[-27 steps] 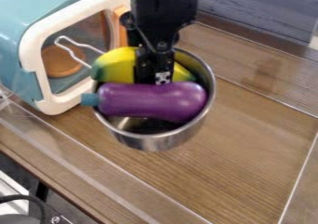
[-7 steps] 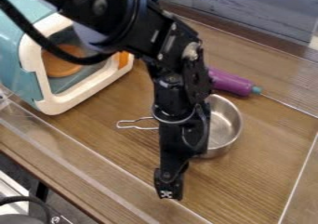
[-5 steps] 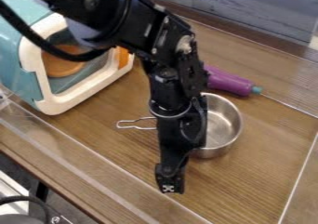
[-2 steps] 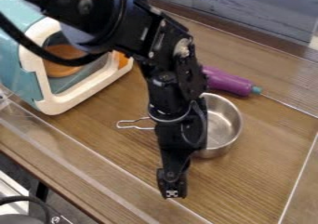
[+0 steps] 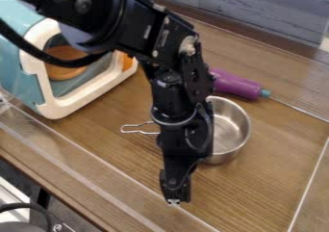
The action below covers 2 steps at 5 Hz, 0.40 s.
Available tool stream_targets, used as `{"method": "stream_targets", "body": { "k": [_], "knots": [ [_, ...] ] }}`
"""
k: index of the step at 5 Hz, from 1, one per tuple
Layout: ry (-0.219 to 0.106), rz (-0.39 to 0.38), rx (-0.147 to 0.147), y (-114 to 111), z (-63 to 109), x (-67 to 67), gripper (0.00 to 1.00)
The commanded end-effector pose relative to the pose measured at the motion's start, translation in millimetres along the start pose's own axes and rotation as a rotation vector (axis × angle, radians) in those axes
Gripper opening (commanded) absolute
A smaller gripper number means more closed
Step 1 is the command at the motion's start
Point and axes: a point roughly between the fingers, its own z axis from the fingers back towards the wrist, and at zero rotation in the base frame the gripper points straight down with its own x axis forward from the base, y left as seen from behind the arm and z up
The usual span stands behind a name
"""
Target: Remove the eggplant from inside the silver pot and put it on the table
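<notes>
The purple eggplant (image 5: 240,84) lies on the brown table (image 5: 276,168) just behind the silver pot (image 5: 228,132), outside it, with its stem end pointing right. Nothing shows in the visible part of the pot, and its wire handle (image 5: 137,130) sticks out to the left. My black arm crosses in front of the pot's left side and hides it. My gripper (image 5: 174,191) hangs low over the table in front of the pot, well away from the eggplant, holding nothing. Its fingers are seen edge-on, so their gap does not show.
A teal-and-white toy microwave (image 5: 58,77) stands at the left, its door facing the pot. Clear glossy strips border the table at the front (image 5: 77,193) and right (image 5: 315,178).
Earlier the eggplant sat across the pot under my gripper; it now lies on the table behind the pot. Over the last second my gripper has only shifted slightly near the front.
</notes>
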Motion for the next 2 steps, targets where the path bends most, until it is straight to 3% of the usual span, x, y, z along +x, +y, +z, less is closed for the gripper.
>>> {"method": "stream_targets", "body": {
  "k": [1, 2],
  "knots": [
    [-0.045, 0.024, 0.029, 1.2, 5.1, 6.4, 1.0],
    [-0.053, 0.061, 0.03, -3.1, -1.0, 6.1, 1.0]
  ]
}}
